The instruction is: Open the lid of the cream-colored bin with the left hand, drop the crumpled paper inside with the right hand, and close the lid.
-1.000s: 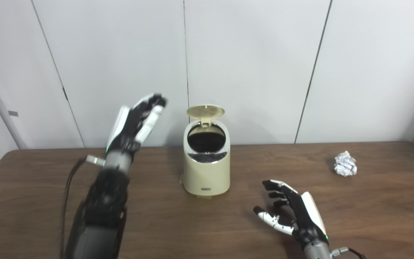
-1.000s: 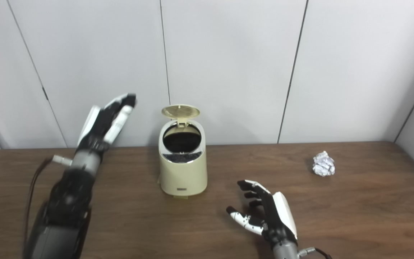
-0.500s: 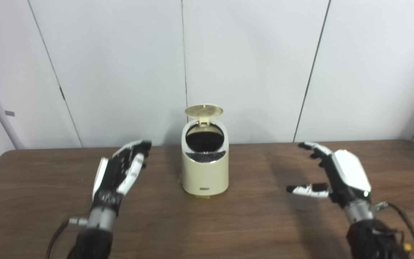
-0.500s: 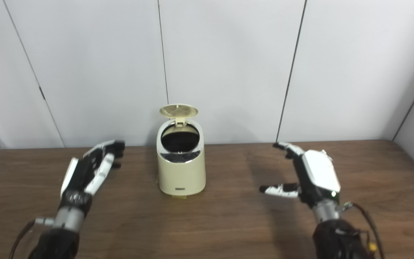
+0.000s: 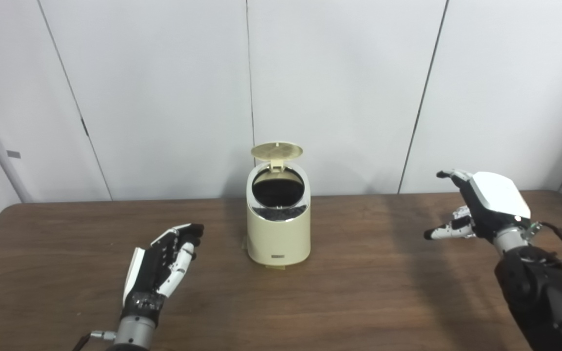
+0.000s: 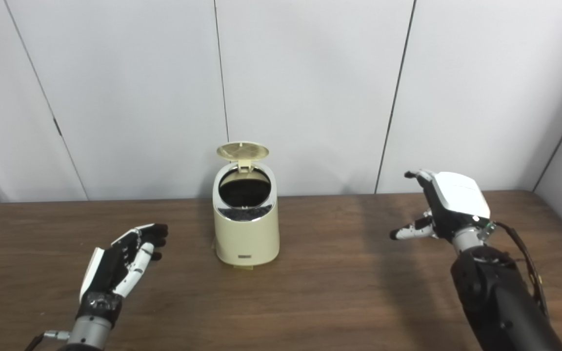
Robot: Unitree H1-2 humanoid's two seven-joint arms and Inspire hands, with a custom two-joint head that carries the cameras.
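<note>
The cream-colored bin (image 5: 278,234) stands at the table's middle rear, its round lid (image 5: 277,150) tipped up and the dark inside showing. My left hand (image 5: 161,265) hovers low over the table, in front of and to the left of the bin, half closed with fingers together and holding nothing. My right hand (image 5: 481,204) is raised at the right rear, open, thumb out and fingers curved downward. It covers the spot where the crumpled paper lay. Only a pale crinkled patch (image 5: 459,214) shows by the thumb, and I cannot tell whether the hand touches the paper.
The brown wooden table (image 5: 359,302) runs across the whole view. Grey wall panels (image 5: 339,87) stand close behind the bin. A cable (image 6: 525,258) trails from my right wrist.
My left hand has dropped from lid height beside the bin to low over the table at front left. My right hand has swung from front centre to the right rear, hiding the paper.
</note>
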